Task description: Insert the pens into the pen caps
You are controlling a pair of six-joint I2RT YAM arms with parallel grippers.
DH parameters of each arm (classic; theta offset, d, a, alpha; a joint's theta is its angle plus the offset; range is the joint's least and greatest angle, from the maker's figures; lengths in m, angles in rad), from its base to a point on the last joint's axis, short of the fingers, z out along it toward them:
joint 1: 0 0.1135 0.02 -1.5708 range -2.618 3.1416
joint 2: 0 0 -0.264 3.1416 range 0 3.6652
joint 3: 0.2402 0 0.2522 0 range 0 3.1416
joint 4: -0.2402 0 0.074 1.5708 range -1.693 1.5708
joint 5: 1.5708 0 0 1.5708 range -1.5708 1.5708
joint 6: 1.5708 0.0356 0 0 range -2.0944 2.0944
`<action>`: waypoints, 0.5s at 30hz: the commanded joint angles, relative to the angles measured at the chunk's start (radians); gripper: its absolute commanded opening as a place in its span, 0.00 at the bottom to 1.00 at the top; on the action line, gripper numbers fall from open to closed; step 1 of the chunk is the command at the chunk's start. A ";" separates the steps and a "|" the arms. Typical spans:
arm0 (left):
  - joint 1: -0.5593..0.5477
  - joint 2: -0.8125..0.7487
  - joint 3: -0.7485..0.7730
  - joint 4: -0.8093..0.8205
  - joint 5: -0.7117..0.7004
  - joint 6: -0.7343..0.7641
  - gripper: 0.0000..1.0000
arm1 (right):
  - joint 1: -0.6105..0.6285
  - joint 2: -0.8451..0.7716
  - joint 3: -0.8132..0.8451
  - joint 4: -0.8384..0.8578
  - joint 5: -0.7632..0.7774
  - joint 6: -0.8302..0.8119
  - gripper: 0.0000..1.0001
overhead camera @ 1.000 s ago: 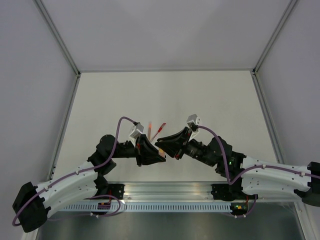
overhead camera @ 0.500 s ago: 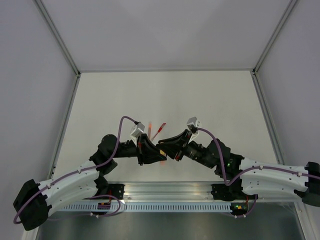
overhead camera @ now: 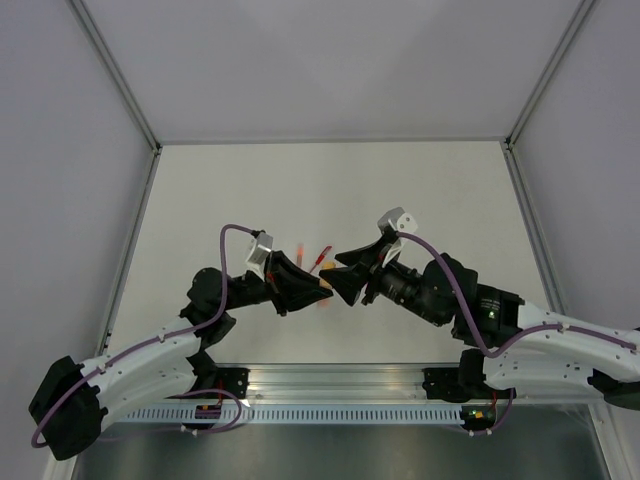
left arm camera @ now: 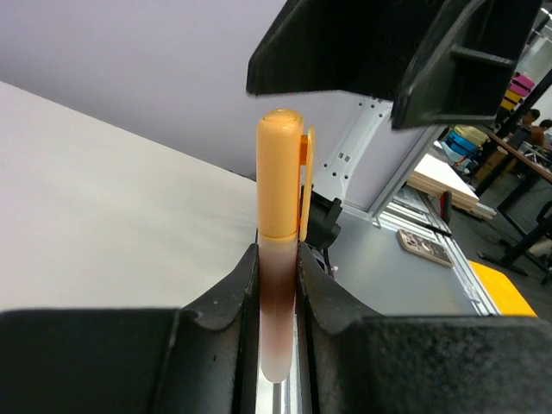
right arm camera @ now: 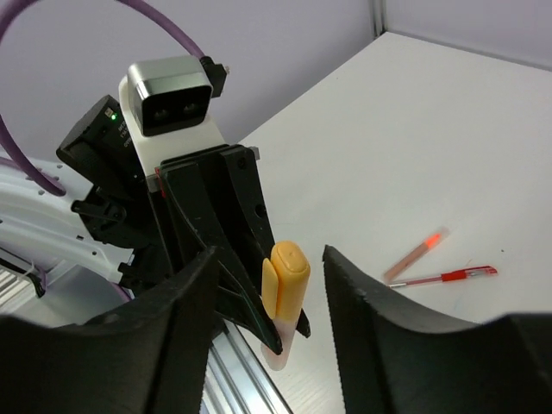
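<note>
One orange-pink pen (left arm camera: 278,328) stands clamped in the left gripper (left arm camera: 278,259), long axis upright, its orange cap (left arm camera: 279,172) seated on top; the right gripper (right arm camera: 269,259) straddles that cap, jaws wide, touching nothing; a pink pen (right arm camera: 417,253) and a red pen (right arm camera: 444,277) lie on the table (right arm camera: 483,129) at three o'clock of the cap in the right wrist view

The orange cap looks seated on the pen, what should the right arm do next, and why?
Probably back the right gripper away from the orange cap: its jaws stand open either side without touching, the cap sits on the pen, and the left gripper clamps that pen. A red pen and an orange-pink pen lie on the table.
</note>
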 commanded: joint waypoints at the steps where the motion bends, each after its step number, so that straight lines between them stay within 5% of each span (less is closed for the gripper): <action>1: 0.005 0.001 0.028 0.052 -0.046 -0.009 0.02 | 0.004 0.002 0.090 -0.118 0.078 -0.061 0.60; 5: 0.005 -0.014 0.021 0.047 -0.050 -0.003 0.02 | 0.006 -0.024 0.106 -0.138 0.038 -0.079 0.69; 15: 0.005 -0.111 -0.010 0.085 -0.136 -0.052 0.02 | 0.006 -0.081 -0.121 -0.027 -0.238 -0.116 0.68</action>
